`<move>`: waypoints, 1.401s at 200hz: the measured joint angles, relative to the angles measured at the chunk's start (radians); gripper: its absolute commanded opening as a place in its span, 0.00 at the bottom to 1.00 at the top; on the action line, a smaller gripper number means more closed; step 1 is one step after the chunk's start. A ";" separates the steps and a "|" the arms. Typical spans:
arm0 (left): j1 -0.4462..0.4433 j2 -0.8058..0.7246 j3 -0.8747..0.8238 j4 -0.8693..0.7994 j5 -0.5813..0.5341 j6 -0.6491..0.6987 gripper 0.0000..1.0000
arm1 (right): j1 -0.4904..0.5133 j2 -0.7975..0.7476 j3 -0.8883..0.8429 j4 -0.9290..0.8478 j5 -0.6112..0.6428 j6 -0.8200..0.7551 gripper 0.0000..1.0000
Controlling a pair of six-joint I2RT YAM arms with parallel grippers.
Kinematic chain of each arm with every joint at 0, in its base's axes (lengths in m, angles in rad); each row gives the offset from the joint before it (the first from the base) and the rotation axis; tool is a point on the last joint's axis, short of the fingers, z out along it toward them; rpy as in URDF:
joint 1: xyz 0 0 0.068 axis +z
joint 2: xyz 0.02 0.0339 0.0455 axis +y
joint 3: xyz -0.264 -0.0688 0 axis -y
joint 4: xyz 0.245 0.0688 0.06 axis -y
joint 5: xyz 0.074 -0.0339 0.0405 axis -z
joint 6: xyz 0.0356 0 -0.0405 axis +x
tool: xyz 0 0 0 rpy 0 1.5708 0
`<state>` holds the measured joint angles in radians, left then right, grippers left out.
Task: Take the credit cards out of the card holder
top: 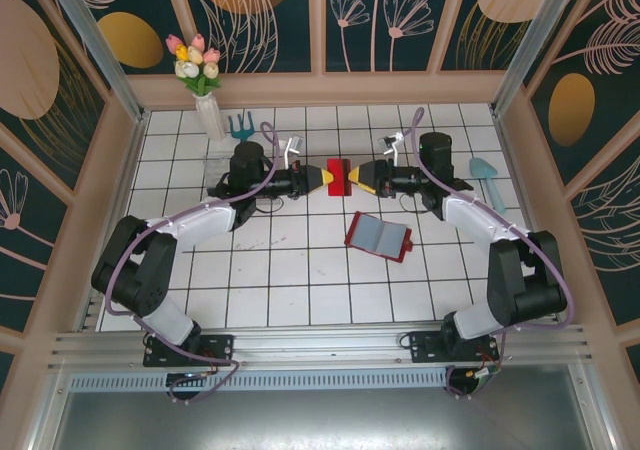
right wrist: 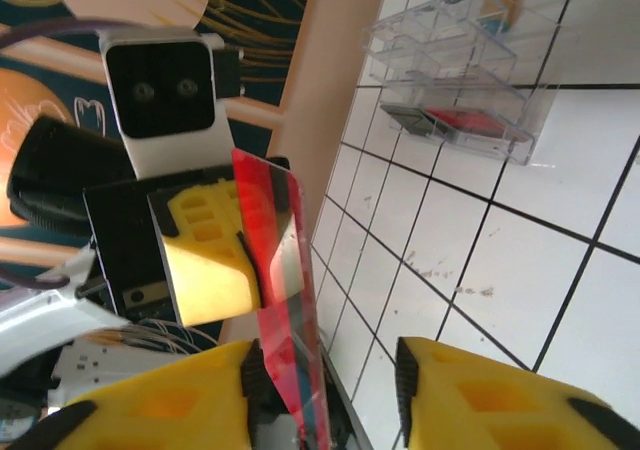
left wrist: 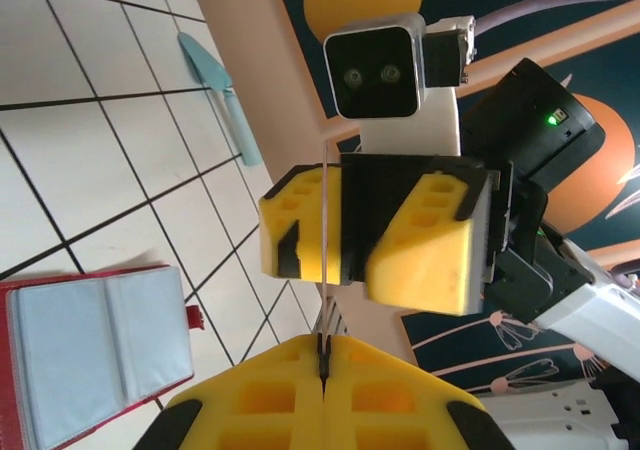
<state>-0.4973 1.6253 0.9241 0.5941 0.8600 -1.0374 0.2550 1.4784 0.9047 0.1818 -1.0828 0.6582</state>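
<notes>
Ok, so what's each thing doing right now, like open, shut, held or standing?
left claw: shut, pinching the red card
right claw: open, fingers either side of the card
red card: up in the air, flat, between both claws
card holder: lying open on the tiled table
tulip vase: standing upright

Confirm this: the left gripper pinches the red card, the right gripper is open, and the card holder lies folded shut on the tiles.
Not shut: the card holder lies open on the tiles, as the top external view shows. The left gripper pinches the red card; the right gripper is open.
</notes>
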 measured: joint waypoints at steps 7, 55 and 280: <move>0.003 -0.004 -0.007 -0.010 -0.014 -0.001 0.00 | -0.001 0.000 0.003 -0.020 0.019 -0.012 0.68; 0.075 -0.104 -0.054 -0.169 -0.165 -0.004 0.00 | -0.006 -0.010 0.011 -0.114 0.192 -0.076 0.92; -0.036 -0.012 0.341 -1.325 -1.054 -1.011 0.00 | 0.005 -0.243 -0.030 -0.185 0.638 -0.152 0.99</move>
<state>-0.5331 1.6135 1.2652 -0.7311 -0.1936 -2.0480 0.2596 1.2358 0.8745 -0.0036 -0.4450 0.5060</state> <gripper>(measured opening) 0.060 0.990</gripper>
